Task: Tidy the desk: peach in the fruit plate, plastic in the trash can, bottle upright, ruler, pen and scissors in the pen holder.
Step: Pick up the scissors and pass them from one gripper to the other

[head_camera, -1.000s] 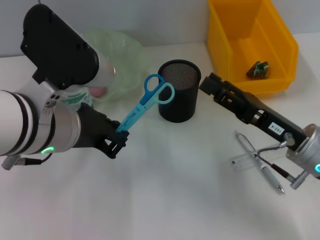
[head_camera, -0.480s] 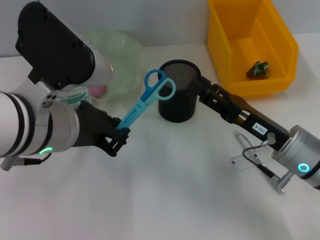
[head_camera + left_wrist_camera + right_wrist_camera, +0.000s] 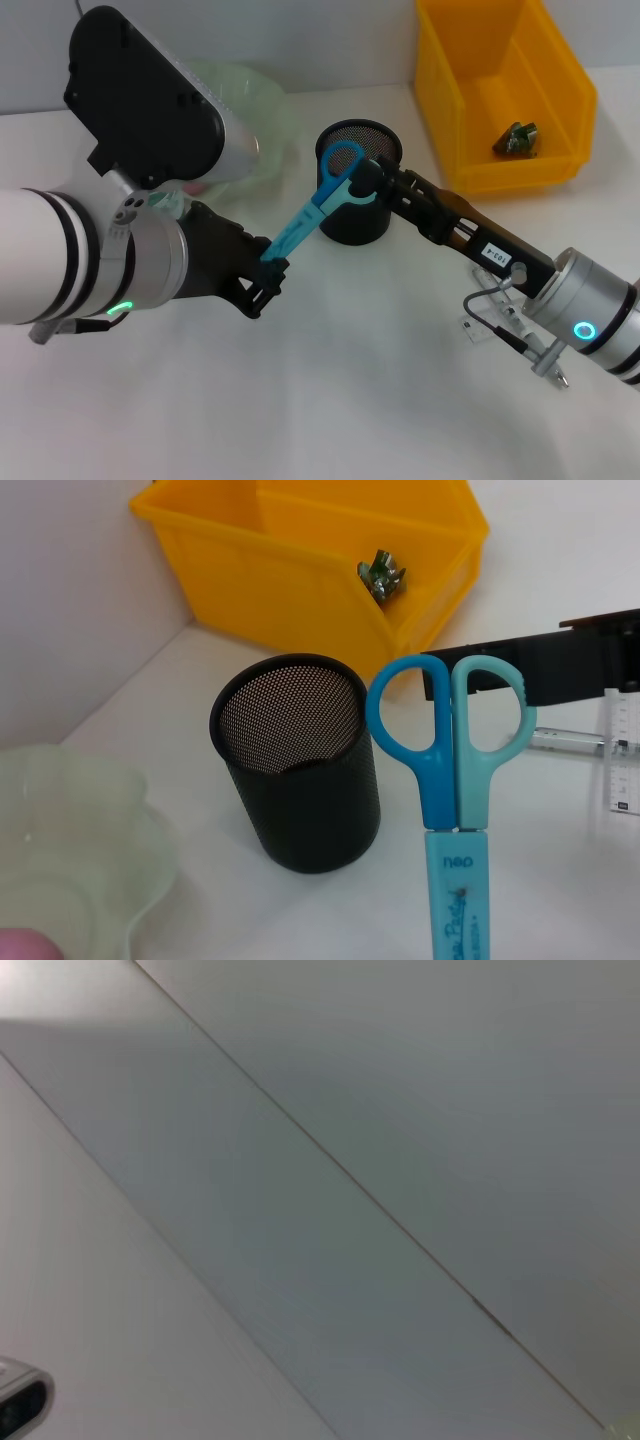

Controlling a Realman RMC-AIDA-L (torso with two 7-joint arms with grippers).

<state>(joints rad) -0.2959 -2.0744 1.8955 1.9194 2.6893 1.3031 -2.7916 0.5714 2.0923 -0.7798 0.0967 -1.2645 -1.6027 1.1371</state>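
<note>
Head view: scissors (image 3: 322,202) nearer pen holder (image 3: 358,185).

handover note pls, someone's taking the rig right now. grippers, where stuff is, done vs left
Left gripper: shut on the sheathed blade end of the scissors, handles up beside the pen holder, not in it.
Right gripper: reached in at the scissor handles by the holder rim; grip state unclear.
Pen holder: upright; nothing visibly standing in it.
Pen and ruler: on the table under the right arm.
Plastic scrap: in the yellow bin.
Peach: in the fruit plate.
Bottle: partly in view by the fruit plate, behind the left arm.
Left: scissors, pen, ruler into the holder.
</note>
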